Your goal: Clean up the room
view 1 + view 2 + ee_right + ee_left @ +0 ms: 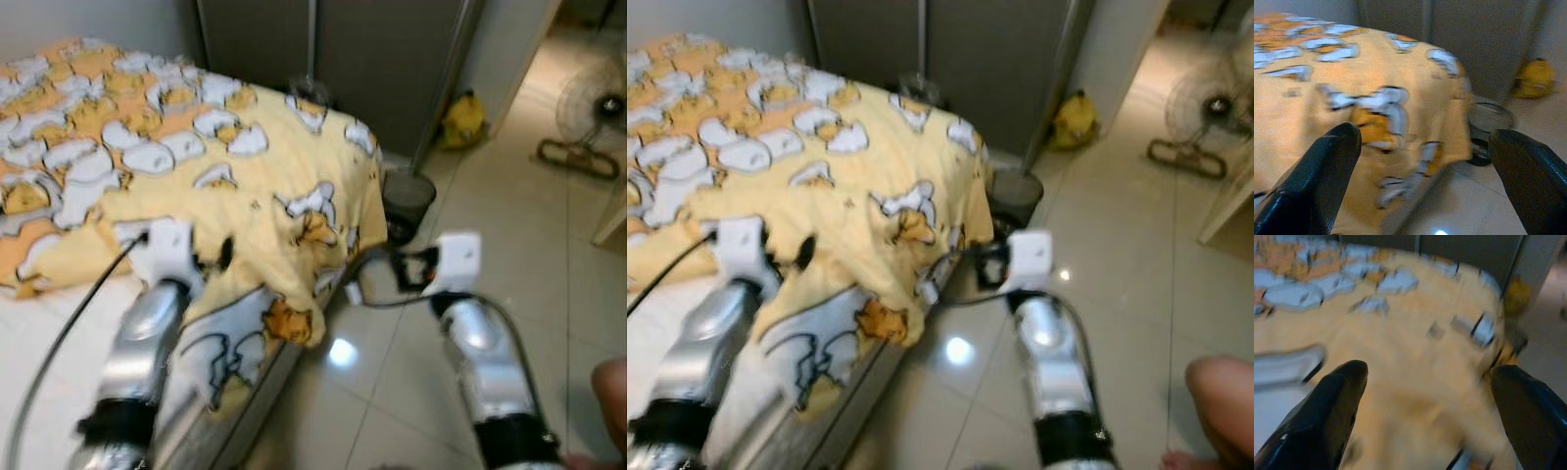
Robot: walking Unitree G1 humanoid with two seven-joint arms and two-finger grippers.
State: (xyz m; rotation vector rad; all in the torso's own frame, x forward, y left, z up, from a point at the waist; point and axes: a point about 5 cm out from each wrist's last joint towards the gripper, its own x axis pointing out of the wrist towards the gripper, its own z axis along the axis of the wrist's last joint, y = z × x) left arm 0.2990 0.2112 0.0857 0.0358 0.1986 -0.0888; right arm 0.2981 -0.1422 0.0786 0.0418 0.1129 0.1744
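Observation:
A yellow blanket (196, 147) with white and orange cartoon figures lies rumpled over the bed and hangs down over its near corner. My left gripper (220, 257) hovers over the blanket's front edge, open with nothing between its fingers (1327, 406); the blanket (1415, 357) lies blurred just ahead of it. My right gripper (377, 269) is beside the bed's corner, above the tiled floor, and is open too with nothing in it. From the right wrist I see the draped blanket corner (1381, 117) ahead of the black fingers (1317, 176).
A dark round bin (407, 196) stands on the floor by the bed's foot. A yellow bag (462, 119) leans against the grey wardrobe (372, 59). A floor fan (588, 117) is at far right. A person's knee (612, 392) is at the lower right. Bare white mattress (39, 333) shows at left.

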